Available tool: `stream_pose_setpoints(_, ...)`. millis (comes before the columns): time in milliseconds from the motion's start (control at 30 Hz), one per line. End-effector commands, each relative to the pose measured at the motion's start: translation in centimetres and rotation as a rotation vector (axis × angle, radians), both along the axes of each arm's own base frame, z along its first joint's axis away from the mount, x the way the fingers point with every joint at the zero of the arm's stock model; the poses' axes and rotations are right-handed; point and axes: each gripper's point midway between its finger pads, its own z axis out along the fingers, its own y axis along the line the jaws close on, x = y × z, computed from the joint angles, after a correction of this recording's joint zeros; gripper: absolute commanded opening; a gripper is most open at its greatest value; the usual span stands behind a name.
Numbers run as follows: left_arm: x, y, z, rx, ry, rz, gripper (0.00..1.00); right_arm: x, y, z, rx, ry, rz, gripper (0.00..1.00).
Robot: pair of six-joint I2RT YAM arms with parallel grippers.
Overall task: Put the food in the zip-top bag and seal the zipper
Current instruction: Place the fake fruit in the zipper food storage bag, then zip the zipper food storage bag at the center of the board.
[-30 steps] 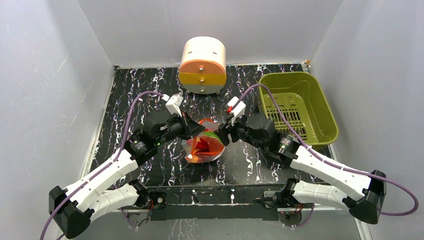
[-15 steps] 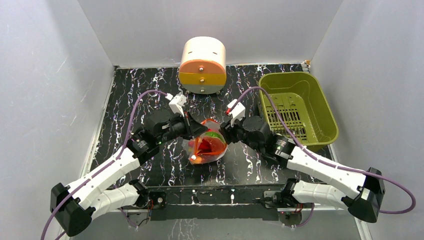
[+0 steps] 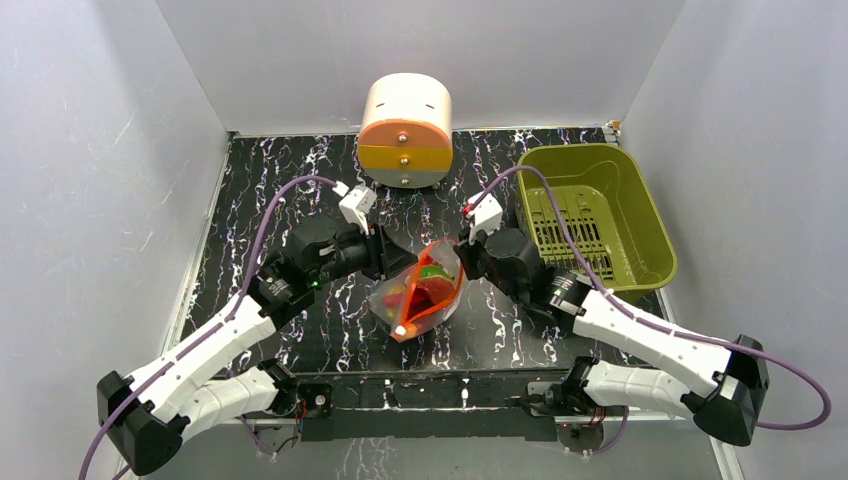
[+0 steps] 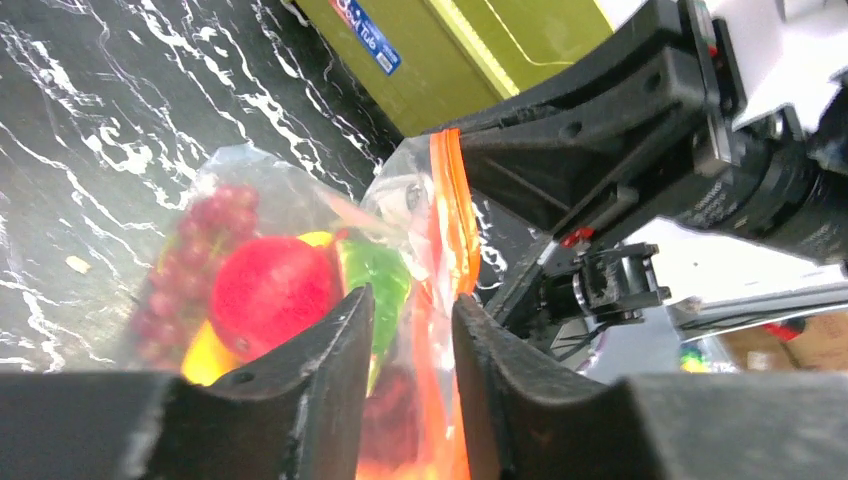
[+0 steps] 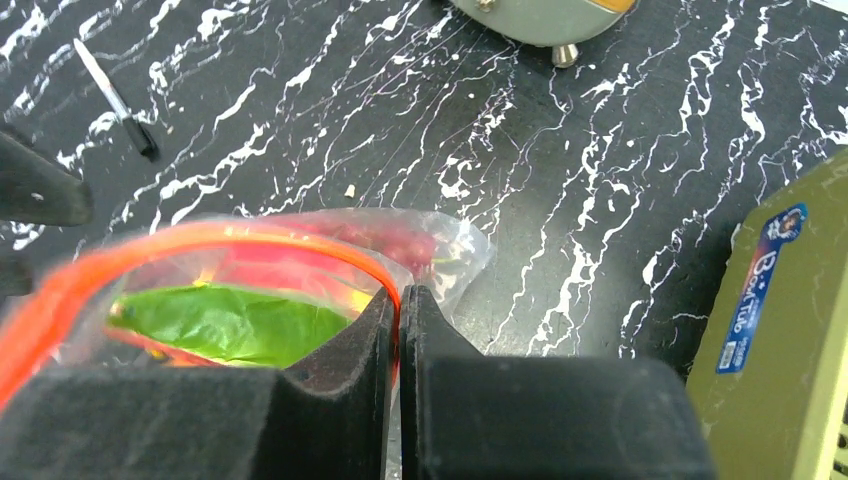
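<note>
Zip-top bag right in the middle of the table, slung between the two arms and sagging onto the marbled black top. The food is inside it: a red round fruit, a purple grape cluster, a green-rinded watermelon slice and a bit of yellow low down.

The right gripper is clamped hard, its fingers pressed together on the zipper at the end of the bag's mouth nearest the far right corner. That orange-red strip runs down towards the near edge, where the white slider tab shows. Whether the mouth is sealed, I cannot tell.

The left gripper is released, its jaws standing apart with nothing pinched; the bag shows through the gap beyond them.

In the far right corner is an olive-green bin, and its blue sticker carries white lettering with "Tub" readable. At the far edge, centre, stands a round cream-and-orange drawer unit.
</note>
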Motion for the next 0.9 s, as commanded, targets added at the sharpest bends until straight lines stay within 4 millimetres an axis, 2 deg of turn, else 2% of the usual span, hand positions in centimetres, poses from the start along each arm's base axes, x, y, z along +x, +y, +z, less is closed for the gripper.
stream_pose_setpoints(0, -0.9, 2.1, 3.2, 0.125, -0.257, -0.087, 0.38, 0.8, -0.8, 4.6, 0.165, -0.005, -0.11, 0.0)
stream_pose_setpoints(167, -2.7, 4.1, 2.3, 0.27, -0.381, -0.198, 0.48, 2.1, -1.5, 3.4, 0.235, 0.145, -0.254, 0.0)
stream_pose_setpoints(300, -4.9, 4.1, 1.3, 0.291, -0.406, -0.342, 0.52, 3.3, -2.1, 4.6, 0.383, 0.21, -0.344, 0.0)
stream_pose_setpoints(467, -5.6, 2.2, 0.8, 0.142, -0.426, -0.377, 0.54, 4.0, -1.9, 6.1, 0.518, 0.26, -0.395, 0.0)
stream_pose_setpoints(600, -4.9, 0.5, 0.2, 0.063, -0.433, -0.315, 0.52, 4.4, -1.5, 7.6, 0.58, 0.267, -0.4, 0.0)
stream_pose_setpoints(700, -4.5, -0.9, -0.4, 0.085, -0.484, -0.289, 0.51, 4.6, -1.0, 8.4, 0.598, 0.258, -0.376, 0.0)
stream_pose_setpoints(767, -4.1, -1.8, -0.5, 0.162, -0.545, -0.296, 0.51, 4.5, -0.4, 8.6, 0.579, 0.253, -0.334, 0.0)
stream_pose_setpoints(867, -5.3, -3.8, -0.8, 0.212, -0.659, -0.391, 0.51, 4.8, -1.3, 8.6, 0.592, 0.26, -0.4, 0.0)
